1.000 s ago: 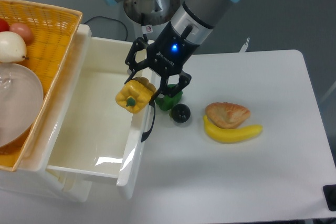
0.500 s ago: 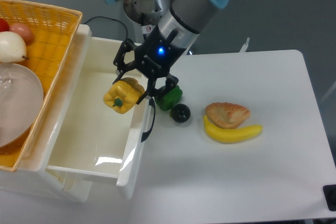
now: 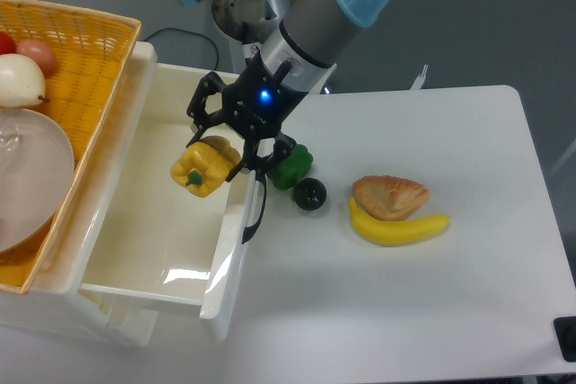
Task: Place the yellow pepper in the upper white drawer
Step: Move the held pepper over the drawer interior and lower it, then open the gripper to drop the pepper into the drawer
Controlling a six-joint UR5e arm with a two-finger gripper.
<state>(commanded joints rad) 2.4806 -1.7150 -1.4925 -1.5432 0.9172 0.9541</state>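
The yellow pepper point(image 3: 203, 168) is glossy and lobed, with a dark green stem facing the camera. My gripper point(image 3: 219, 152) is shut on it and holds it in the air over the right side of the upper white drawer point(image 3: 153, 222), just inside its front wall. The drawer is pulled open, deep and white, with a black curved handle point(image 3: 259, 209) on its front. The drawer's inside holds nothing that I can see.
A green bell pepper point(image 3: 290, 166) and a black ball point(image 3: 311, 193) lie right of the drawer front. A banana point(image 3: 400, 227) and a bread piece point(image 3: 389, 195) lie further right. A yellow wicker basket point(image 3: 81, 69) with a bowl and fruit sits on the left.
My gripper has carried the yellow pepper to the left, from above the drawer's front wall to over the drawer's inside.
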